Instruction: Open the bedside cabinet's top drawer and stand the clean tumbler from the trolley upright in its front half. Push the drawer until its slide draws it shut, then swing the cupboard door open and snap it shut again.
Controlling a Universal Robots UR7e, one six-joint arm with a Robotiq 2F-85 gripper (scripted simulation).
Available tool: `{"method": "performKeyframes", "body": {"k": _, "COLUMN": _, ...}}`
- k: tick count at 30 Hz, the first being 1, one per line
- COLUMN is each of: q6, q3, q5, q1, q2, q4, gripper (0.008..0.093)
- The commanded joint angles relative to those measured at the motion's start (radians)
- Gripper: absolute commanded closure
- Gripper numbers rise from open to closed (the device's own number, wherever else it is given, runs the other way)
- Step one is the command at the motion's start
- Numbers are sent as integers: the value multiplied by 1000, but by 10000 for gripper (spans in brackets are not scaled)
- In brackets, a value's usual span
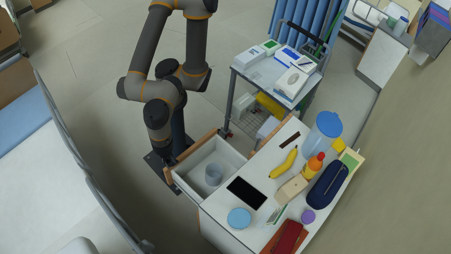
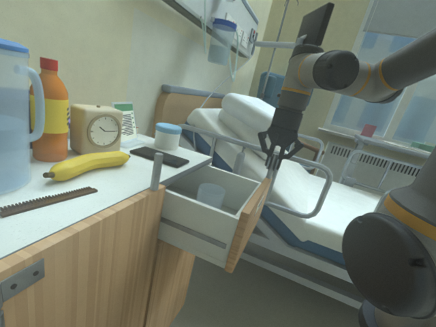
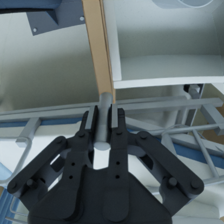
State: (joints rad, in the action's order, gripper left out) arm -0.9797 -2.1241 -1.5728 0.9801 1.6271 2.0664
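The bedside cabinet's top drawer [image 1: 206, 167] [image 2: 211, 207] stands partly pulled out, its wooden front [image 2: 248, 225] facing my base. A pale translucent tumbler [image 1: 214, 174] [image 2: 210, 195] [image 3: 186, 3] stands upright inside it. My gripper [image 1: 170, 161] [image 2: 272, 165] [image 3: 102, 119] is at the top of the drawer front, closed around the grey drawer handle [image 3: 103, 121]. The cupboard door [image 2: 84, 267] under the cabinet top is closed.
The bed [image 2: 310, 197] with its grey side rail [image 2: 317, 176] lies close beside the drawer. The cabinet top holds a jug [image 1: 322, 135], banana [image 1: 285, 164], bottle [image 1: 312, 165], clock [image 1: 290, 189], phone [image 1: 246, 192] and pouch [image 1: 326, 184]. The trolley [image 1: 277, 72] stands behind the drawer.
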Motion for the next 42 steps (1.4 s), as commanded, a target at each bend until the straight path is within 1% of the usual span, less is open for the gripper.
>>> {"method": "performKeyframes", "body": {"k": 1, "q6": 1, "q3": 2, "q5": 2, "q1": -2, "q2": -1, "q4": 1, "gripper": 934}}
{"method": "performKeyframes", "body": {"k": 16, "q6": 20, "q3": 19, "q5": 2, "q1": -21, "q2": -22, "q4": 6, "gripper": 934}}
{"method": "performKeyframes", "body": {"k": 17, "q6": 24, "q3": 23, "q5": 2, "q1": -25, "q2": -26, "q4": 6, "gripper": 748}}
{"method": "performKeyframes", "body": {"k": 20, "q6": 43, "q3": 41, "q5": 2, "q1": -43, "q2": -47, "q4": 9, "gripper": 598}}
{"method": "performKeyframes", "body": {"k": 29, "q6": 89, "q3": 152, "q5": 2, "q1": -89, "q2": -58, "q4": -91, "gripper": 154}}
{"method": "performKeyframes", "body": {"k": 34, "q6": 108, "q3": 221, "q5": 2, "q1": -108, "q2": -59, "q4": -160, "gripper": 154}}
{"method": "performKeyframes", "body": {"k": 42, "q6": 137, "q3": 260, "q5": 2, "q1": -138, "q2": -97, "q4": -161, "gripper": 154}}
